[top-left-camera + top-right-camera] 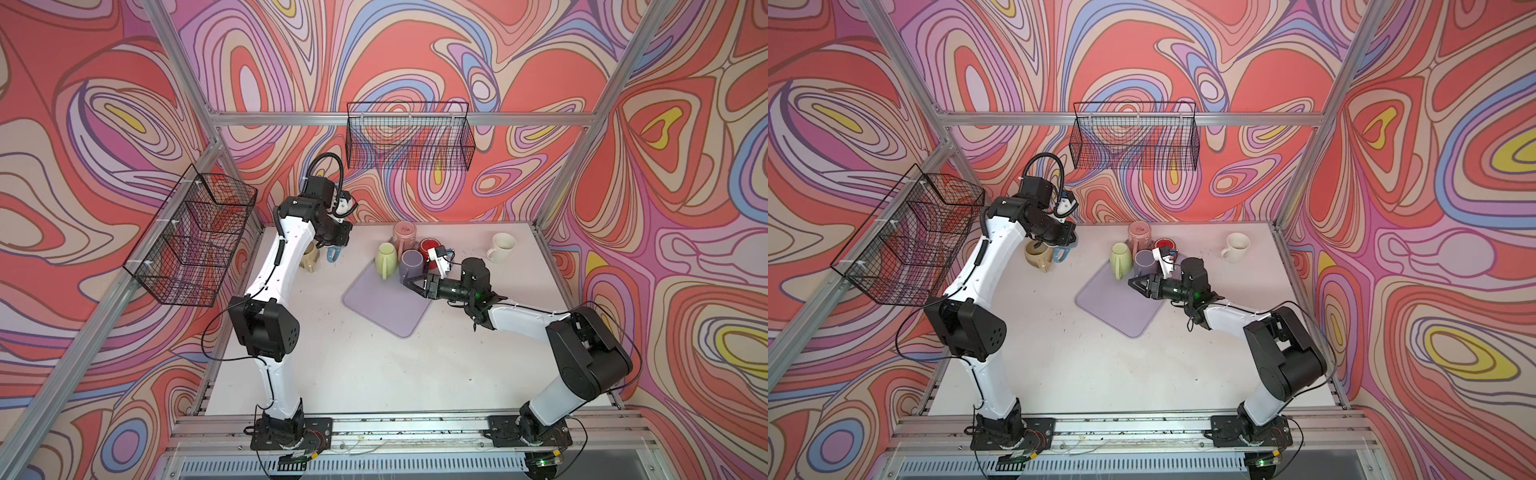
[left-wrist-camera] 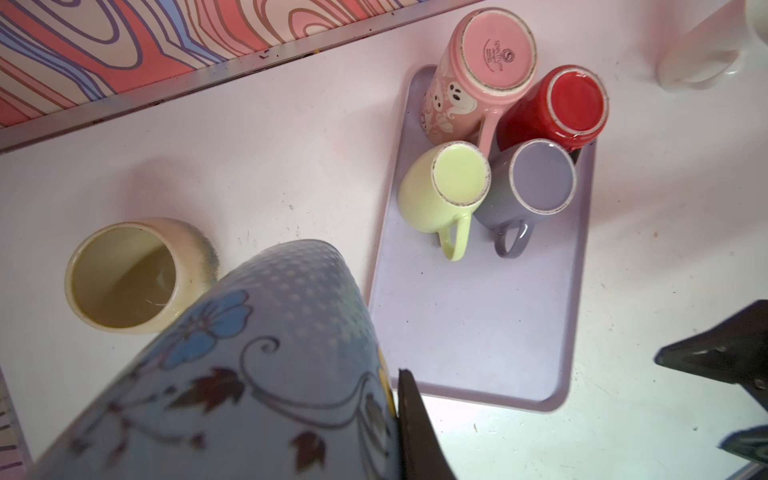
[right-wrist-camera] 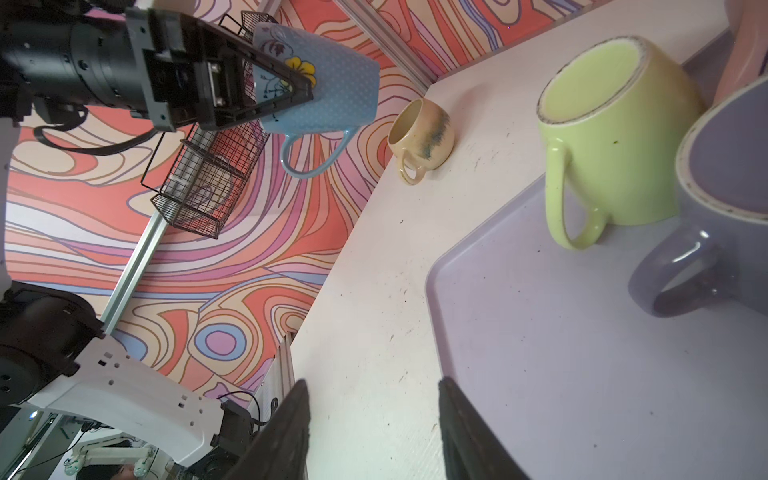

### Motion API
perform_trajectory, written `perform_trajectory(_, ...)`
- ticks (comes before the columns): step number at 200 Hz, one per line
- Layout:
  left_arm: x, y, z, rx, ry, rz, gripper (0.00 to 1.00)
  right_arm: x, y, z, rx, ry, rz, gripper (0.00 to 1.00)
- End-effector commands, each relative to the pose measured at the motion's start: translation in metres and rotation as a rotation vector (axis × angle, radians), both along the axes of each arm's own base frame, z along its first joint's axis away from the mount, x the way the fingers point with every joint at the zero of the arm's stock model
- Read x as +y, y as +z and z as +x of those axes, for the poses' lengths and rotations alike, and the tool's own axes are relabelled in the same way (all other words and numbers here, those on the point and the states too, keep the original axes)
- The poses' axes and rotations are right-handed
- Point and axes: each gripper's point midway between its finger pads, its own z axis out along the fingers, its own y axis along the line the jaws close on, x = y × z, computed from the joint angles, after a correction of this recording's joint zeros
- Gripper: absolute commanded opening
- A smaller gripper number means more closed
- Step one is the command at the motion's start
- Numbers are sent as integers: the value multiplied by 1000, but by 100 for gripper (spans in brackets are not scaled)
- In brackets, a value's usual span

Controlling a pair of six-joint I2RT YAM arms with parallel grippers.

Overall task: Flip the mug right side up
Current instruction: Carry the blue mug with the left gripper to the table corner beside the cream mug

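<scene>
- Left wrist view: the pale blue ceramic mug point(image 2: 257, 353) with painted flowers fills the foreground. It hangs in the air with its base pointing down toward the white table point(image 2: 291, 166), so it is close to right side up, only tilted.
- The left claw point(image 3: 305, 89) is shut tight on the wall of this mug at the rim. One finger lies on the outside; the other is probably inside, but I cannot see it. Such a rim grip leaves the base free, which suits setting the mug down.
- The beige glazed mug point(image 2: 124, 274) stands mouth up on the table, just beside and below. I judge the blue one should land next to it without touching.
- On the flat lavender plastic tray point(image 2: 478, 332) four mugs stand mouth down, packed close together: the light green mug point(image 2: 444, 187), the grey-purple mug point(image 2: 536, 183), the pink mug point(image 2: 478, 70) with ghost pictures, and the red mug point(image 2: 557, 108). They likely wait for the same turn.
- The right claw point(image 1: 405, 283) is about half open and holds nothing. It hovers low over the tray, just beside the grey-purple mug on its handle side, perhaps ready for that one.
- The cream-white mug point(image 1: 500, 247) stands upright on the table, well apart from the others.
</scene>
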Motion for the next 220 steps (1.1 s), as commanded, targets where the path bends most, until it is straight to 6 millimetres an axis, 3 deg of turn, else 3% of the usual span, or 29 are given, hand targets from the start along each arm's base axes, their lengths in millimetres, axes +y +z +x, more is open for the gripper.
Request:
perform_trajectory(1, 14, -3, 6, 4, -17, 99, 0, -2, 12, 4, -41, -16, 16, 51)
perform_trajectory(43, 23, -16, 34, 4, -15, 186, 0, -2, 7, 3, -19, -16, 30, 51)
perform_trajectory(87, 28, -42, 54, 23, -24, 227, 0, -2, 6, 3, -7, -24, 35, 50)
perform_trajectory(117, 30, -62, 61, 51, -20, 221, 0, -1, 4, 3, -1, -26, 34, 50)
perform_trajectory(220, 34, -102, 83, 77, -1, 205, 0, 1, -3, -1, 19, -31, 27, 50)
